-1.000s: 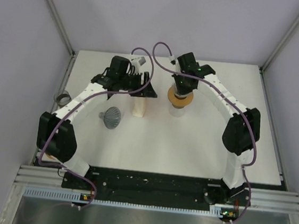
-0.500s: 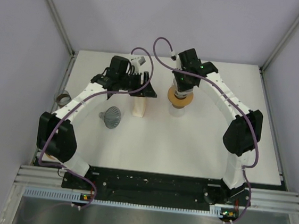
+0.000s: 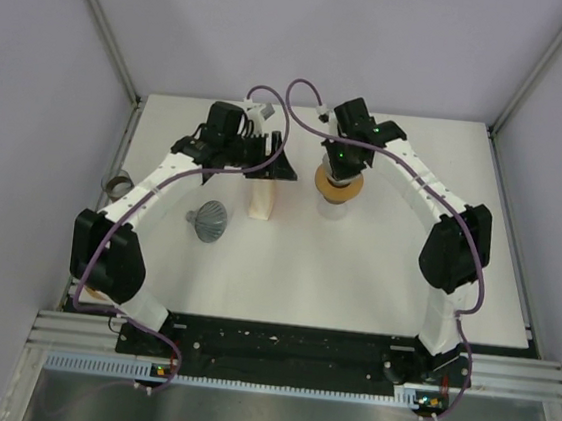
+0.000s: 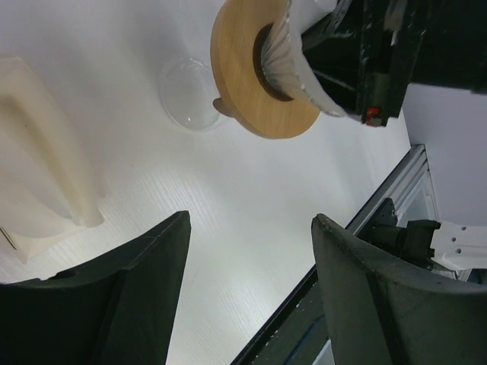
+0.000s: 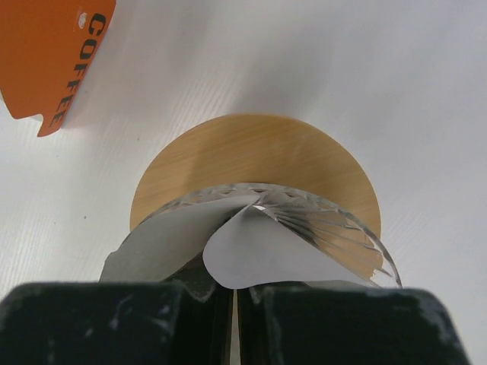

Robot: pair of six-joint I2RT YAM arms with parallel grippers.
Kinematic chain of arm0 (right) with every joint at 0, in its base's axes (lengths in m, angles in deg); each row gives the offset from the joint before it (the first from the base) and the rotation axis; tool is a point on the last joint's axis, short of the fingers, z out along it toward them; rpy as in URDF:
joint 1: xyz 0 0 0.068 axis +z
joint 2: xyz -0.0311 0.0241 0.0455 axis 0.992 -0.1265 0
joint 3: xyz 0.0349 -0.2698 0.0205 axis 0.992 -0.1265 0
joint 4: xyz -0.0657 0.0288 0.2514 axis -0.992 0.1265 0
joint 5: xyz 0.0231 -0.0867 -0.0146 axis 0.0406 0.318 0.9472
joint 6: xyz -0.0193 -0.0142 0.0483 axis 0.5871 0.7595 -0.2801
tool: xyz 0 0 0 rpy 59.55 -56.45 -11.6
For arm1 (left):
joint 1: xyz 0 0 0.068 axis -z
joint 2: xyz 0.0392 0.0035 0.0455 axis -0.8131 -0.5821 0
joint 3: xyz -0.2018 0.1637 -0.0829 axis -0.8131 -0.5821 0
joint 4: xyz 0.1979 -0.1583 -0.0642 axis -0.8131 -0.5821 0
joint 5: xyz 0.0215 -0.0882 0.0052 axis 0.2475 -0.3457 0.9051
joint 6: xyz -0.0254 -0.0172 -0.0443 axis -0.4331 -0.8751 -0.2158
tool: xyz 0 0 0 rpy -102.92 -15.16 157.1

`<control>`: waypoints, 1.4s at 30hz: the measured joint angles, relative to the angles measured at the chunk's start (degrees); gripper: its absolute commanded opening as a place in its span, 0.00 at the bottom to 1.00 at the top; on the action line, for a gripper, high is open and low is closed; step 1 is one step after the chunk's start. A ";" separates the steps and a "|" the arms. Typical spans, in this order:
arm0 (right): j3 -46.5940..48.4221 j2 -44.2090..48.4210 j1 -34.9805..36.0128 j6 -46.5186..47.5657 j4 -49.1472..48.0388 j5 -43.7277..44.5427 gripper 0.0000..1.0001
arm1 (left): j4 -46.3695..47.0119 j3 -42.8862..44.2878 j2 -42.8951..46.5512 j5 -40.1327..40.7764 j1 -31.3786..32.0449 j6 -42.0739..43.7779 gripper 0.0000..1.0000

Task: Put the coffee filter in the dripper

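The glass dripper (image 3: 339, 188) with a wooden collar (image 5: 255, 156) stands at the back middle of the table. A white paper coffee filter (image 5: 266, 251) sits folded inside its glass cone. My right gripper (image 5: 234, 287) is right above the dripper (image 3: 344, 163), its jaws pressed together on the filter's near edge. My left gripper (image 4: 251, 220) is open and empty, hovering left of the dripper (image 3: 274, 164). The left wrist view shows the dripper's collar (image 4: 243, 91) and the filter (image 4: 293, 61) from the side.
A cream filter stack (image 3: 260, 200) stands under the left gripper. A grey metal cone (image 3: 209, 221) lies to its front left. A tape roll (image 3: 115, 185) sits at the left edge. An orange coffee pack (image 5: 53, 53) lies left of the dripper.
The right gripper has shifted only slightly over the dripper. The left gripper has nudged a little to the right.
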 measured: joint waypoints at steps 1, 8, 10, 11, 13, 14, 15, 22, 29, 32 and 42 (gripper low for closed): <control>-0.37 -0.07 0.00 0.00 0.00 -0.02 0.00 | -0.42 0.92 -0.37 -0.02 0.13 -0.17 0.71; -0.94 -0.17 0.00 -0.15 -0.22 -0.02 0.00 | -2.08 14.86 -8.74 0.11 2.49 -0.87 0.66; -1.01 -0.17 0.00 -0.17 -0.24 -0.11 0.00 | -2.34 16.17 -10.51 0.09 3.10 -1.18 0.63; -1.05 -0.17 0.00 -0.17 -0.22 -0.28 0.00 | -2.58 16.61 -11.41 0.09 3.37 -1.33 0.61; -1.05 -0.17 0.00 -0.15 -0.24 -0.83 0.00 | -2.78 16.79 -12.90 0.11 3.72 -1.84 0.61; -1.05 -0.17 -0.02 -0.15 -0.24 -1.33 0.00 | -3.02 16.79 -13.53 0.13 3.85 -2.21 0.61; -1.05 -0.17 -0.02 -0.15 -0.28 -1.84 0.00 | -3.08 16.79 -14.21 0.11 3.96 -2.62 0.61; -1.27 -0.17 0.00 -0.48 -0.79 -3.96 0.00 | -2.08 16.79 -16.11 0.00 4.11 -5.68 0.64; -1.29 -0.17 0.00 -0.76 -1.29 -4.72 0.00 | 0.70 16.79 -16.17 -0.07 4.09 -8.22 0.60; -1.29 -0.17 0.00 -1.01 -1.42 -5.25 0.00 | 1.31 16.79 -16.57 0.09 4.09 -8.76 0.56; -1.29 -0.04 0.00 -1.01 -1.77 -4.92 0.00 | 1.46 16.22 -17.42 2.01 4.09 -8.02 0.48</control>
